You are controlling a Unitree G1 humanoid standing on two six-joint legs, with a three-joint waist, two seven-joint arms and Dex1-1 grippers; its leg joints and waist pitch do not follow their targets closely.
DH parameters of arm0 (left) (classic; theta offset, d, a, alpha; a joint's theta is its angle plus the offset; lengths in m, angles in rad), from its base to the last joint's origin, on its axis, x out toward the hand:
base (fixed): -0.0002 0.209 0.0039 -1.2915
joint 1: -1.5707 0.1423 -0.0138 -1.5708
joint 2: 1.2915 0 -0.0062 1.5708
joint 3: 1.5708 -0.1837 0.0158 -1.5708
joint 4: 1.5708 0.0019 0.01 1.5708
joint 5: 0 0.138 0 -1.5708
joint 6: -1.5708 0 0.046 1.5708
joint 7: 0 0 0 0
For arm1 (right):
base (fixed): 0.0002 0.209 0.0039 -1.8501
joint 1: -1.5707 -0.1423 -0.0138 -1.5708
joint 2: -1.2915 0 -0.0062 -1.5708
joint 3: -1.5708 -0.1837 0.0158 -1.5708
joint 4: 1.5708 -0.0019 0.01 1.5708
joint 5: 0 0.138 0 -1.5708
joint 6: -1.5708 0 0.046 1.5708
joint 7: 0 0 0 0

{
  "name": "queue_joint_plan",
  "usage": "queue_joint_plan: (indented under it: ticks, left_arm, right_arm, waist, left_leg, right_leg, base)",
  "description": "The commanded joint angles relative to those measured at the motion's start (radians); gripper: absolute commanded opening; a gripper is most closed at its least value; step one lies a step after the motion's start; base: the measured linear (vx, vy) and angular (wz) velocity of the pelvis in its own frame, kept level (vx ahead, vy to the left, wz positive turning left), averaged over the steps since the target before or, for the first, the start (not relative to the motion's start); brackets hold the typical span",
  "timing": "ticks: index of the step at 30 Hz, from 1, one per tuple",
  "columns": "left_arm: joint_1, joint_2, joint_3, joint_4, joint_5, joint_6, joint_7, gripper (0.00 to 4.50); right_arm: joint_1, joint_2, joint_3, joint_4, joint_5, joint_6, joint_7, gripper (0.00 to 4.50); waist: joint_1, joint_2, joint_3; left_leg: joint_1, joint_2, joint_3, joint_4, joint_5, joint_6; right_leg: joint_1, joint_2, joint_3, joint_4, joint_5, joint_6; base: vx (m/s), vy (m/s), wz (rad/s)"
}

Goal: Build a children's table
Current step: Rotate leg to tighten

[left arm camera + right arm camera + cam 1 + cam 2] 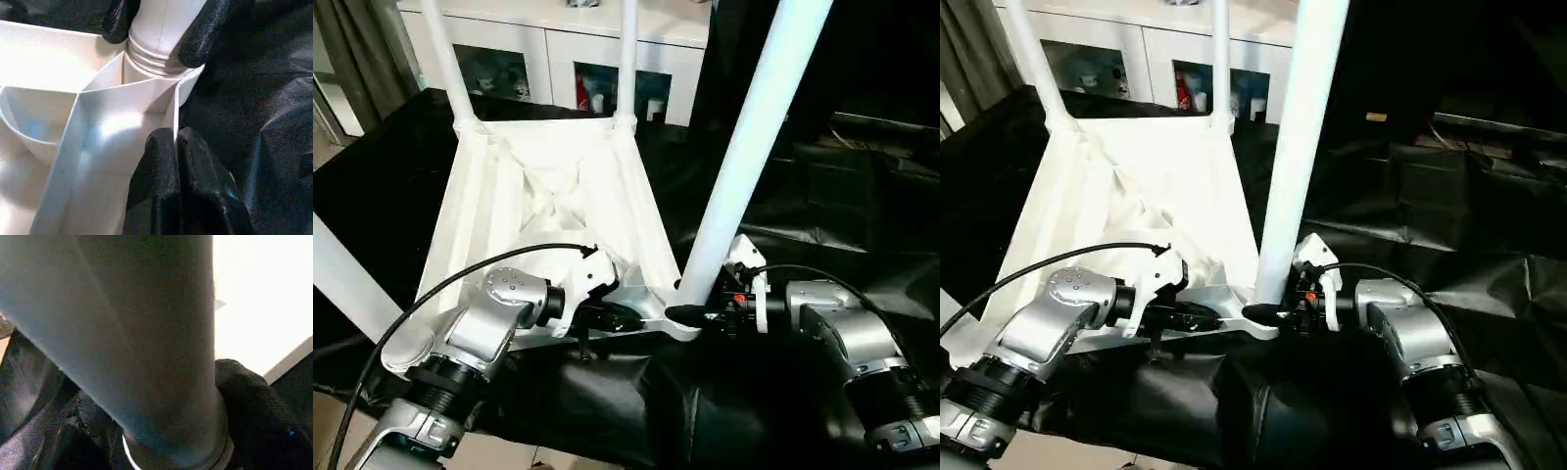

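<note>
Where the two silver forearms meet at the near edge of the black-draped bench point(862, 196), the left gripper point(612, 315) has its black fingers point(171, 186) pressed together, pinching a thin upright rib on the underside of the children's table point(548, 196) close to the near right corner. Just beside it, the right gripper point(690, 315) has its fingers set on either side of the base of the near right leg point(744, 147), right where the leg meets its corner lobe; the left wrist view shows the two black pads against the ringed foot of that leg, on opposite sides of it. The table top lies upside down on the black cloth, its ribbed white underside facing up, with the near edge by the grippers and the far edge toward the back. The near right leg rises steeply from its corner. At the near left, another white leg point(342, 284) crosses the picture's edge. Farther back, two more legs point(626, 59) stand upright in the far corners. Beyond the bench stands a white cabinet point(558, 59) with glass doors.
</note>
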Motion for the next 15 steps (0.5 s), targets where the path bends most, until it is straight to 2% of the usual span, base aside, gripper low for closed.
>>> queue_joint_plan:
  ticks: [1, 3, 4, 6, 7, 10, 14, 15]
  left_arm:
    - [-0.018, -0.042, 0.016, 0.014, 0.007, -0.006, 0.098, 0.0]
    - [-0.037, -0.071, 0.031, 0.05, 0.022, -0.008, 0.166, 0.0]
    - [-0.051, -0.092, 0.038, 0.077, 0.033, -0.007, 0.213, 0.0]
    - [-0.081, -0.14, 0.046, 0.131, 0.053, -0.014, 0.301, 0.0]
    - [-0.09, -0.159, 0.05, 0.146, 0.055, -0.009, 0.328, 0.0]
    - [-0.116, -0.219, 0.052, 0.187, 0.059, -0.004, 0.394, 0.0]
    - [-0.141, -0.274, 0.045, 0.23, 0.069, -0.021, 0.441, 0.0]
    - [-0.144, -0.282, 0.041, 0.235, 0.069, -0.025, 0.438, 0.0]
  right_arm:
    - [0.027, 0.053, 0.026, -0.001, -0.005, -0.01, -0.055, 2.64]
    - [0.019, 0.104, -0.004, 0.052, -0.04, -0.043, -0.193, 2.63]
    - [0.012, 0.135, -0.021, 0.091, -0.066, -0.068, -0.288, 2.61]
    - [-0.01, 0.193, -0.053, 0.163, -0.108, -0.074, -0.475, 2.58]
    - [-0.016, 0.214, -0.067, 0.176, -0.108, -0.071, -0.522, 2.58]
    - [-0.029, 0.284, -0.094, 0.198, -0.1, -0.054, -0.63, 2.57]
    - [-0.034, 0.348, -0.062, 0.21, -0.125, -0.101, -0.646, 2.57]
    - [-0.034, 0.36, -0.057, 0.208, -0.115, -0.111, -0.626, 2.57]
  waist:
    - [0.001, -0.01, -0.06]
    - [-0.003, -0.011, -0.055]
    - [-0.01, -0.011, -0.053]
    - [-0.018, -0.01, -0.051]
    - [-0.024, -0.005, -0.052]
    - [-0.028, -0.005, -0.051]
    - [-0.028, -0.007, -0.054]
    - [-0.028, -0.001, -0.053]
  left_leg:
    - [0.013, 0.017, -0.002, -0.052, -0.157, 0.063]
    - [0.011, 0.015, -0.002, -0.056, -0.185, 0.035]
    - [0.014, 0.014, -0.006, -0.06, -0.249, -0.002]
    - [0.013, 0.012, -0.01, -0.065, -0.288, -0.021]
    - [0.017, 0.011, -0.016, -0.067, -0.328, -0.04]
    - [0.021, 0.009, -0.014, -0.066, -0.354, -0.036]
    - [0.017, 0.01, -0.013, -0.066, -0.343, -0.025]
    - [0.017, 0.009, -0.012, -0.066, -0.346, -0.021]
  right_leg:
    - [0.044, -0.028, 0.017, -0.059, -0.086, -0.252]
    - [0.039, -0.028, 0.019, -0.066, -0.144, -0.235]
    - [0.035, -0.031, 0.018, -0.075, -0.258, -0.207]
    - [0.035, -0.03, 0.016, -0.081, -0.327, -0.182]
    - [0.031, -0.03, 0.015, -0.086, -0.382, -0.156]
    - [0.023, -0.027, 0.017, -0.094, -0.394, -0.142]
    - [0.024, -0.027, 0.018, -0.094, -0.367, -0.14]
    - [0.023, -0.025, 0.018, -0.094, -0.349, -0.144]
  base:
    - [0.0, 0.0, 0.0]
    - [0.0, 0.0, 0.0]
    - [0.0, 0.0, 0.0]
    - [-0.05, 0.004, -0.05]
    - [0.0, 0.0, 0.0]
    - [0.0, 0.0, 0.0]
    - [0.0, 0.0, 0.0]
    - [0.0, 0.0, 0.0]
